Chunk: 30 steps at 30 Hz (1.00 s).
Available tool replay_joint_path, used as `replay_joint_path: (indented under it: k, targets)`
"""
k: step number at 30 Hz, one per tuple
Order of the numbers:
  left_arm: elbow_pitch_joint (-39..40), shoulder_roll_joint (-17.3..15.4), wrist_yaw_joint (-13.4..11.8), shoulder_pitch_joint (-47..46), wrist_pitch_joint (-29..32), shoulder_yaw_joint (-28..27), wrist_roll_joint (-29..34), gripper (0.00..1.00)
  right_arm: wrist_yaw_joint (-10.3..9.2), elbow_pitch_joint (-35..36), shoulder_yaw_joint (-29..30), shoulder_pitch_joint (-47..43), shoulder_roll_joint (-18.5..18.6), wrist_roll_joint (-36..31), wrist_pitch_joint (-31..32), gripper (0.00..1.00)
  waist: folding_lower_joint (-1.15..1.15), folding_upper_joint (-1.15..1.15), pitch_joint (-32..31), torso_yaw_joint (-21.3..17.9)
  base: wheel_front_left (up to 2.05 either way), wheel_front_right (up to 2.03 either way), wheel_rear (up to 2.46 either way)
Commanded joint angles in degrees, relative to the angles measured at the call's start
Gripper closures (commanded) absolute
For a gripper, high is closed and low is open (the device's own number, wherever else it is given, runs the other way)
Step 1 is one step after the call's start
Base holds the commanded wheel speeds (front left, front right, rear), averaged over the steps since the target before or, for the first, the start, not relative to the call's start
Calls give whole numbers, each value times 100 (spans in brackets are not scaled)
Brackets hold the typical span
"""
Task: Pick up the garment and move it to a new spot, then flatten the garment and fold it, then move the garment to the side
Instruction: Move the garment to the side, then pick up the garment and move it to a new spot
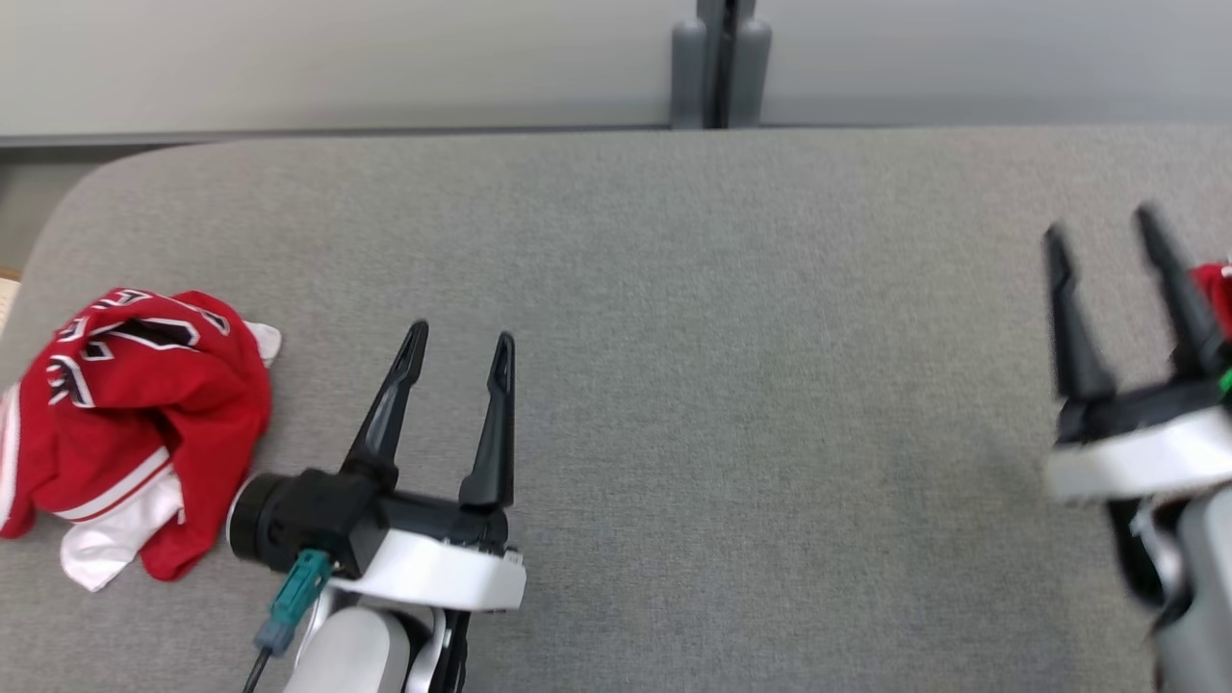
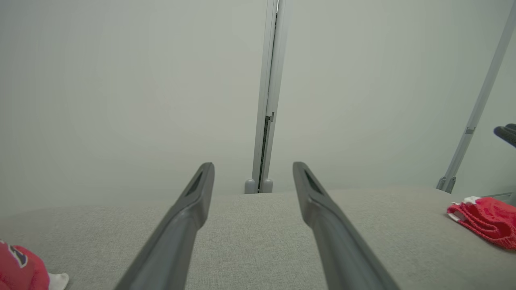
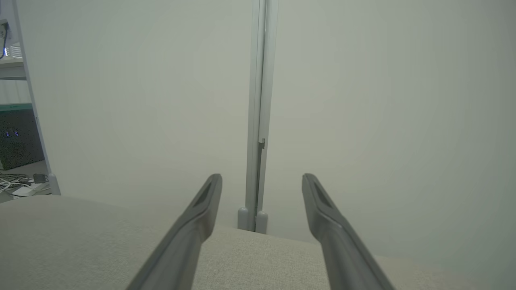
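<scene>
Head view: crumpled red garment (image 1: 135, 423) lies at the bench's (image 1: 674, 337) left end, just beside the left jaws, spread and empty; right jaws spread too, a red cloth (image 1: 1215, 289) behind them. Left wrist view: spread jaws above the bench; right wrist view: likewise. Judged: pick-up pending; next, left jaws must reach left, down onto a raised fold.

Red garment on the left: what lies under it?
The grey padded surface; white fabric pokes out beneath the red garment. Anything under the heap is covered.
</scene>
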<state>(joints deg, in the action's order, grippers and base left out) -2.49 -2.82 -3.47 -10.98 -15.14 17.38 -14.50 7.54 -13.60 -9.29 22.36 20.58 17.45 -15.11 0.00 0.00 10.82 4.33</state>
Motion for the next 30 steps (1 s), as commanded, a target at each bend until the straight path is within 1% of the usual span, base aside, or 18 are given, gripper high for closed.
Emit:
replay_joint_path:
  k: [1, 2, 4, 6, 8, 13, 25, 30]
  targets:
    - [9, -16, -73, 165, 1, -57, 18, 0, -10, 183, 68, -396, -210, -215, -4, 0, 0, 0, -272, 178, 0, 0, 0]
    - [9, -16, -73, 165, 1, -57, 18, 0, -10, 183, 68, -396, -210, -215, -4, 0, 0, 0, -272, 178, 0, 0, 0]
    - [62, -18, -124, 306, 1, -97, -99, 0, -10, 350, 92, -792, -451, -457, -5, 0, 0, 0, -357, 204, 0, 0, 0]
    - [94, -17, -120, 442, 1, -105, -79, 0, -10, 477, 181, -1132, -664, -655, -4, 0, 0, 0, -429, 220, 0, 0, 0]
    - [124, -17, -146, 579, 1, -107, -65, 0, -10, 578, 307, -1429, -912, -731, -4, 0, 0, 0, -506, 225, 0, 0, 0]
    - [122, -18, -142, 844, 1, -177, -2, 0, -10, 622, 534, -1925, -1332, -727, -4, 0, 0, 0, -634, 209, 0, 0, 0]
    - [71, -18, -115, 774, 1, -202, 1, 0, -10, 598, 526, -1964, -1425, -790, -4, 0, 0, 0, -632, 168, 0, 0, 0]
    - [32, -18, -119, 767, 1, -211, -16, 0, -10, 599, 513, -1997, -1409, -711, -4, 0, 0, 0, -607, 261, 0, 0, 0]
